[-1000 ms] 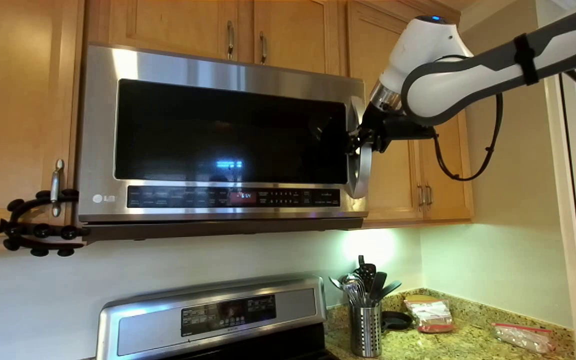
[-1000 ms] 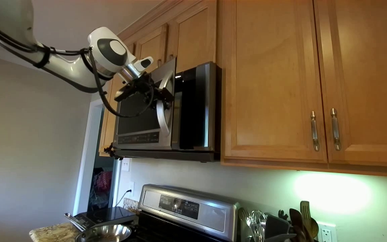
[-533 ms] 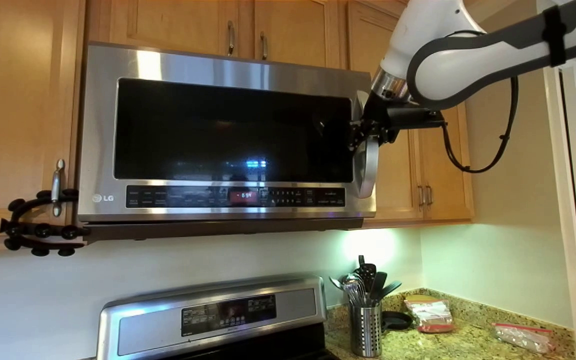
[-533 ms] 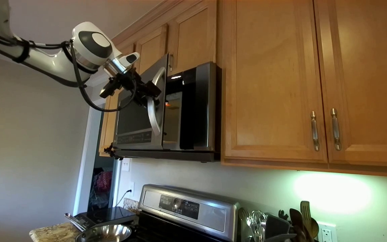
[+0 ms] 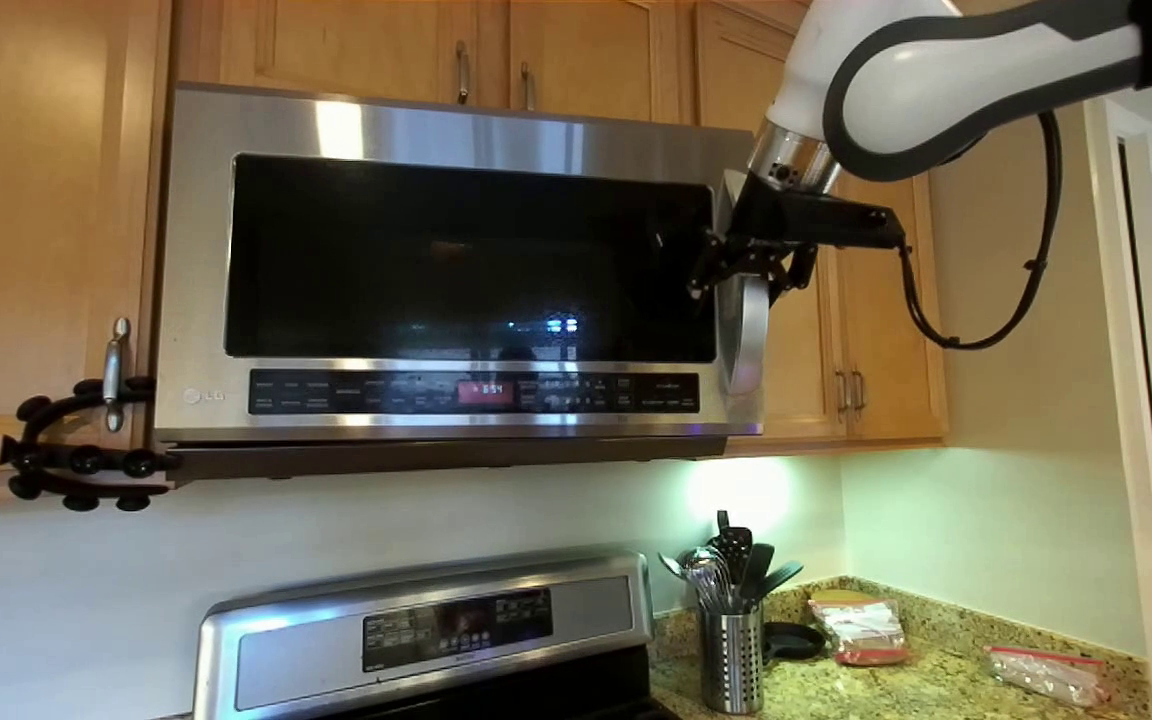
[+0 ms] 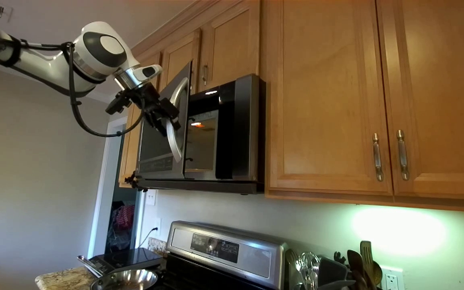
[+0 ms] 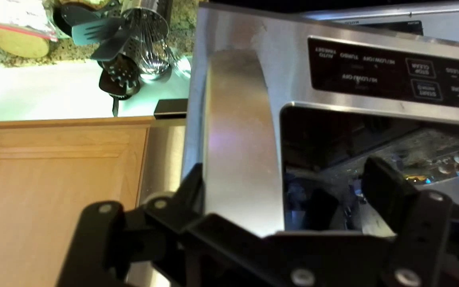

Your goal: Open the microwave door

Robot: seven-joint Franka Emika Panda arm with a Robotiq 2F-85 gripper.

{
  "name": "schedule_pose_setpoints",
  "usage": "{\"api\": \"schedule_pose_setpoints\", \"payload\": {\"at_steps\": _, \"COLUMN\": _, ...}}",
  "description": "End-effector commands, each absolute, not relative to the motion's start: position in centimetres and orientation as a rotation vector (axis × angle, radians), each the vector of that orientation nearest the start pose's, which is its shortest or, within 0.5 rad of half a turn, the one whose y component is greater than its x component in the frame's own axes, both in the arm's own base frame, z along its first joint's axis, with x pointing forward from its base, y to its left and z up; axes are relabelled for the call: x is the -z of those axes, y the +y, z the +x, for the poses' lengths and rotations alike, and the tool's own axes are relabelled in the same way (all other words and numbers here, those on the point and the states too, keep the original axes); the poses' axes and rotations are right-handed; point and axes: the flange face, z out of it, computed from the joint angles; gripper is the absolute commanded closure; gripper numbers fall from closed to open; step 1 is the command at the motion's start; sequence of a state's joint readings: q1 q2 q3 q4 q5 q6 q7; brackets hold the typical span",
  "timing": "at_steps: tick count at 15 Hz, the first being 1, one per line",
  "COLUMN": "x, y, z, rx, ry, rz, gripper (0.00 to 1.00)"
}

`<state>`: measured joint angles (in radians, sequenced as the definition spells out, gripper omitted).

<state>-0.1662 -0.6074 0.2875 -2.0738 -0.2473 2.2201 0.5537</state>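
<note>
Well to the left in an exterior view, a black flexible tripod curls beside a cabinet pull. Next comes the microwave door, steel-framed dark glass above the stove control panel; it is ajar, its right edge standing out from the microwave body. Along that edge, the vertical steel handle passes between the fingers of the pincer, which are apart. The left finger stands before the glass, clear of the handle; the right finger is just beside its outer edge, contact unclear. Below, a perforated utensil holder stands on the table.
</note>
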Motion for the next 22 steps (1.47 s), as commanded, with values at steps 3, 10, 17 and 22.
{"api": "schedule_pose_setpoints", "payload": {"at_steps": 3, "x": -71.1, "y": 11.5, "z": 37.3, "rx": 1.074, "ry": 0.709, "rz": -3.054, "gripper": 0.0}}
{"api": "schedule_pose_setpoints", "payload": {"at_steps": 10, "x": -72.0, "y": 9.0, "z": 32.7, "rx": 0.833, "ry": 0.977, "rz": -3.166, "gripper": 0.0}}
{"api": "schedule_pose_setpoints", "payload": {"at_steps": 17, "x": -74.4, "y": 1.6, "z": 31.2, "rx": 0.907, "ry": 1.04, "rz": -3.059, "gripper": 0.0}}
{"api": "schedule_pose_setpoints", "payload": {"at_steps": 22, "x": -74.8, "y": -4.8, "z": 32.5, "rx": 0.96, "ry": 0.984, "rz": -2.993, "gripper": 0.0}}
